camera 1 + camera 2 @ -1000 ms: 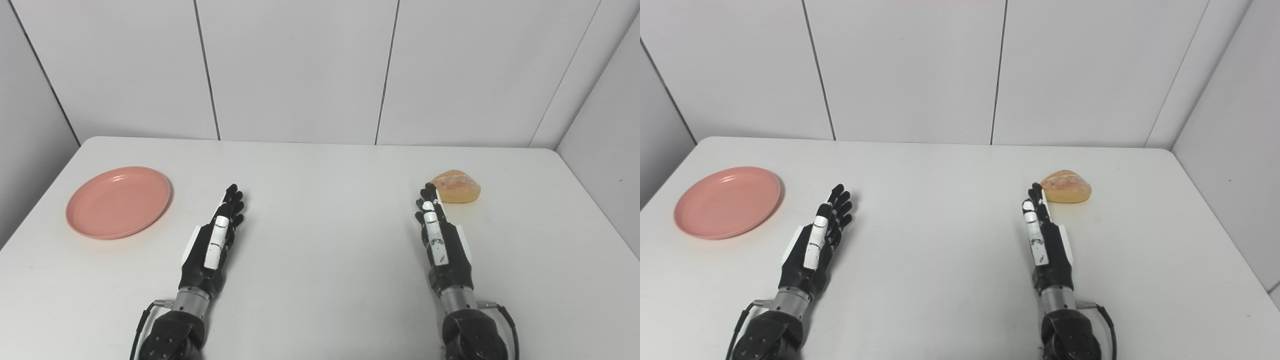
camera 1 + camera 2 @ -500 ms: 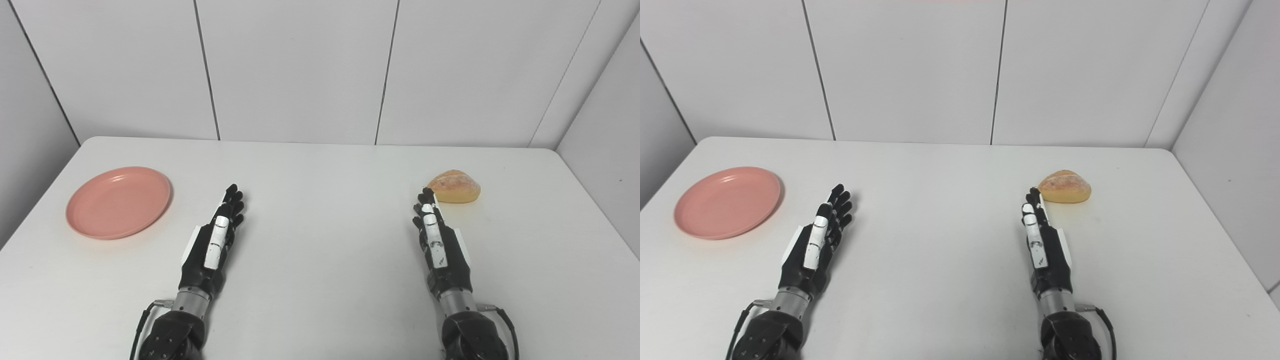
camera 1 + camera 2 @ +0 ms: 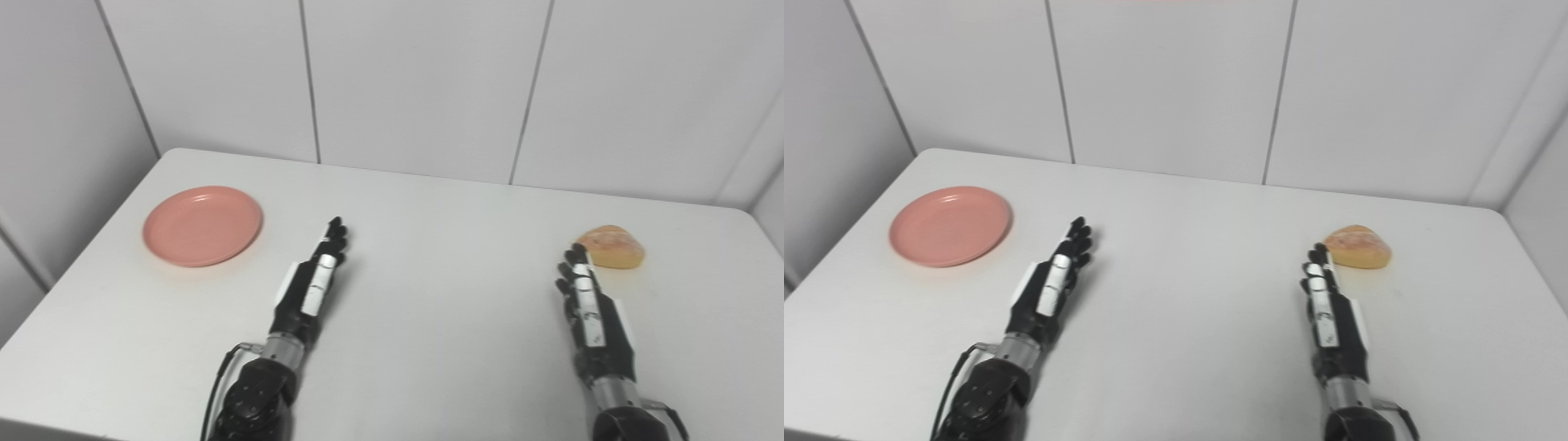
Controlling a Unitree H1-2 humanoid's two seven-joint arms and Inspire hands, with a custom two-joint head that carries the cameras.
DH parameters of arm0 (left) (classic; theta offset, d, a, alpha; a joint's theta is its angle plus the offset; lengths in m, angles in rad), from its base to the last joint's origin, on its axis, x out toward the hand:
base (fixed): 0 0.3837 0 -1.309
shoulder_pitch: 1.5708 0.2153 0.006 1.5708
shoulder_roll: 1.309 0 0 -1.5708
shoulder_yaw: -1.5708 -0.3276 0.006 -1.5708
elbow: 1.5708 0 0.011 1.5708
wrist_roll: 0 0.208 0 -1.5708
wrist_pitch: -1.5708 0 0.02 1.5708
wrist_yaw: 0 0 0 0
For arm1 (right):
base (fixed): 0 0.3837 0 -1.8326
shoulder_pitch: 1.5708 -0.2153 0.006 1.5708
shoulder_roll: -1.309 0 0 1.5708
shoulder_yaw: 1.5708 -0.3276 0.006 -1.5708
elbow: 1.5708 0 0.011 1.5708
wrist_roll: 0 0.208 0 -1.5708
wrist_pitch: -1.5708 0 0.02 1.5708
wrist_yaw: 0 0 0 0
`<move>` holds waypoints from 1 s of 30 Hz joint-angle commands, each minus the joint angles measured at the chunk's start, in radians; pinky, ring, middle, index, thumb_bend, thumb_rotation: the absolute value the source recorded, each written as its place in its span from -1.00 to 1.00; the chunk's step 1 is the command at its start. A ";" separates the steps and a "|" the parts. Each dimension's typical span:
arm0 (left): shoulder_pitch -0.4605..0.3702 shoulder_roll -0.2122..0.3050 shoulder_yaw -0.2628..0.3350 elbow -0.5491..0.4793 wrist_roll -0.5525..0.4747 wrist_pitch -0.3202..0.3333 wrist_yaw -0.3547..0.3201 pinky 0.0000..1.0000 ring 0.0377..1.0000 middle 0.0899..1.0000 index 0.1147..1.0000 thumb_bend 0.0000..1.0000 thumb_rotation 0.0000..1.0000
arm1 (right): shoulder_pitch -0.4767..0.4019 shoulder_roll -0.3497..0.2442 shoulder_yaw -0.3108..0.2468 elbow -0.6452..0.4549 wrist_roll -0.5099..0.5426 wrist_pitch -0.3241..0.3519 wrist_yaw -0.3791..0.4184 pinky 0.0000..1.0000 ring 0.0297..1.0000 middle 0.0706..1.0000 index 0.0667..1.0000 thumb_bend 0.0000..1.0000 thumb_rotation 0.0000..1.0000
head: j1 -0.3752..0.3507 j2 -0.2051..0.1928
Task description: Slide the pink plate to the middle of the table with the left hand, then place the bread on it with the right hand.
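Observation:
A round pink plate [image 3: 203, 225] lies flat at the far left of the white table [image 3: 441, 233]. A golden bread roll [image 3: 611, 247] rests at the far right. My left hand [image 3: 312, 283] is stretched out open on the table, a hand's width to the right of the plate and apart from it. My right hand [image 3: 589, 309] is also open with straight fingers, its fingertips just short of the roll's left end; contact cannot be made out. Neither hand holds anything.
White panelled walls [image 3: 416, 86] close off the back and both sides of the table. The table's left edge [image 3: 73, 257] runs close to the plate.
The whole picture has shifted, so the camera has turned to the left and tilted. The right hand has drawn back a little from the bread. The plate and bread lie as before.

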 commanded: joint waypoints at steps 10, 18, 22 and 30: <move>-0.041 -0.061 -0.029 0.159 0.086 -0.146 0.073 1.00 1.00 1.00 1.00 0.52 1.00 | -0.004 -0.038 -0.037 0.075 0.055 -0.113 0.048 1.00 1.00 1.00 1.00 0.07 0.81 | 0.085 -0.062; -0.048 -0.061 -0.034 0.190 0.093 -0.183 0.081 1.00 1.00 1.00 1.00 0.48 1.00 | 0.003 -0.045 -0.036 0.047 0.068 -0.077 0.055 1.00 1.00 1.00 1.00 0.06 0.88 | 0.084 -0.073; -0.043 -0.069 -0.028 0.173 0.065 -0.146 0.072 1.00 1.00 1.00 1.00 0.50 1.00 | 0.008 -0.045 -0.036 0.029 0.072 -0.070 0.052 1.00 1.00 1.00 1.00 0.03 0.91 | 0.089 -0.072; -0.049 -0.074 0.001 0.119 0.001 -0.114 0.062 1.00 1.00 1.00 1.00 0.48 1.00 | 0.018 -0.041 -0.031 -0.004 0.069 -0.050 0.045 1.00 1.00 1.00 1.00 -0.03 0.93 | 0.088 -0.069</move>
